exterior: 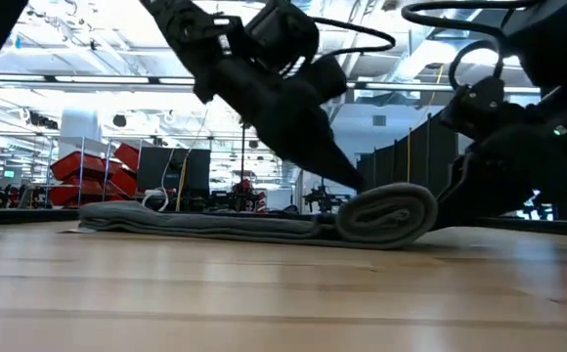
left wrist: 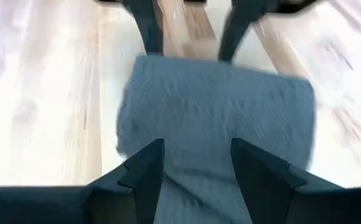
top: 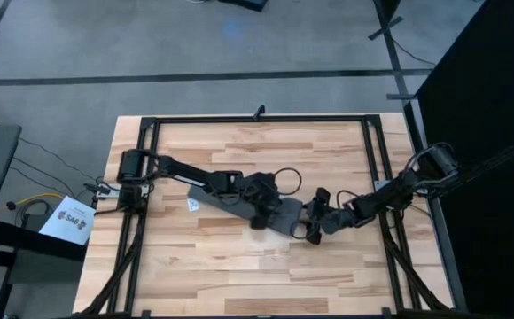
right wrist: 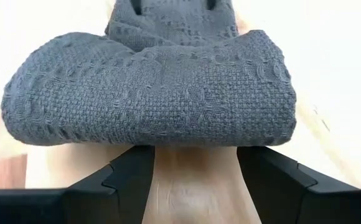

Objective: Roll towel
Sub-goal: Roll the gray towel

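Note:
The dark grey towel lies as a flat strip across the middle of the table, its small white label at the left end. Its right end is wound into a roll. My left gripper comes down slanting from the left onto the cloth beside the roll, fingers open. My right gripper stands low at the roll's right side, also open, with the roll filling the view in front of its fingers. My left gripper has its open fingertips down on the towel's flat part right beside the roll, slanting down from the table's left. The cloth runs between the two fingers and lies on the table. My right gripper has its open fingertips against the lower outer side of the roll, level from the table's right. The fingers stand apart across the roll's width. The roll rests on the table.
A black frame rail runs around the wooden table top. Bare wood lies on the near side and the far side of the towel. A paper sheet sits off the table's left edge.

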Controlling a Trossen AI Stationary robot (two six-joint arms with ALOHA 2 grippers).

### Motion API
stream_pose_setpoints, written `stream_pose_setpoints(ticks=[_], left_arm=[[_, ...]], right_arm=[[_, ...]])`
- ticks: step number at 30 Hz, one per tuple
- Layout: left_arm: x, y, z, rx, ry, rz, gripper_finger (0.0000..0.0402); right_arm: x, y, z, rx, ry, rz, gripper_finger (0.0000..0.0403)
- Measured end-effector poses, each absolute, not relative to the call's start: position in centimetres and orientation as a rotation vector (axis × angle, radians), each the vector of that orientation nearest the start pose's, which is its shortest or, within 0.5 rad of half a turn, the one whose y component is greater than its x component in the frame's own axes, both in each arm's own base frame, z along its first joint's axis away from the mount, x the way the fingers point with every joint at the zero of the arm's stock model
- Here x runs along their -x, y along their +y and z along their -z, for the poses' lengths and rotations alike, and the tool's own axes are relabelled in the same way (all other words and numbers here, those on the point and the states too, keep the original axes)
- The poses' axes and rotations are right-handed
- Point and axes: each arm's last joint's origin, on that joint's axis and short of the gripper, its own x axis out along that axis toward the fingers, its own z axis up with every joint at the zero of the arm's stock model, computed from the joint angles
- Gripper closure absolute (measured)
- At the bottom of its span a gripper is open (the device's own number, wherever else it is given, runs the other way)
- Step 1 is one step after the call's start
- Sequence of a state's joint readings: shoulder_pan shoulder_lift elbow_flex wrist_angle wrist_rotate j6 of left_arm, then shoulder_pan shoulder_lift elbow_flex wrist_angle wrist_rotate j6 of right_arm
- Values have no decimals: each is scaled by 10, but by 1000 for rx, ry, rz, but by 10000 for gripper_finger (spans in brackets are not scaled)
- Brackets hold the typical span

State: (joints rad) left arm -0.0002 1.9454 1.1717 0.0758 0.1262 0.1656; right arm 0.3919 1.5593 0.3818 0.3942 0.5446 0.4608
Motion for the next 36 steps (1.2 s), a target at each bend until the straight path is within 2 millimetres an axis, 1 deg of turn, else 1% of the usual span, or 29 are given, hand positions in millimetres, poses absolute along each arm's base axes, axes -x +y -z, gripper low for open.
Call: stream_pose_setpoints(ticks=[3,5,8,11,15,19,30,36], left_arm=[[-398,-3,-166,-117,761,175,228],[-391,-4,-165,-110,836,152,228],[-382,-5,-154,-101,972,124,228],[-373,-8,-139,-93,1004,118,228],[-367,-10,-127,-60,960,96,228],[-365,-11,-123,-34,917,80,228],[-365,-27,-122,-30,894,45,228],[-364,-32,-122,-18,899,23,228]], right_arm=[[-225,73,-102,-81,640,286,184],[-229,73,-105,-78,635,275,184],[-235,70,-109,-79,627,265,184],[-239,67,-112,-87,624,262,184],[-241,63,-112,-106,632,254,184],[-243,60,-113,-117,633,258,184],[-254,53,-120,-106,637,263,184],[-258,52,-124,-89,666,262,184]])
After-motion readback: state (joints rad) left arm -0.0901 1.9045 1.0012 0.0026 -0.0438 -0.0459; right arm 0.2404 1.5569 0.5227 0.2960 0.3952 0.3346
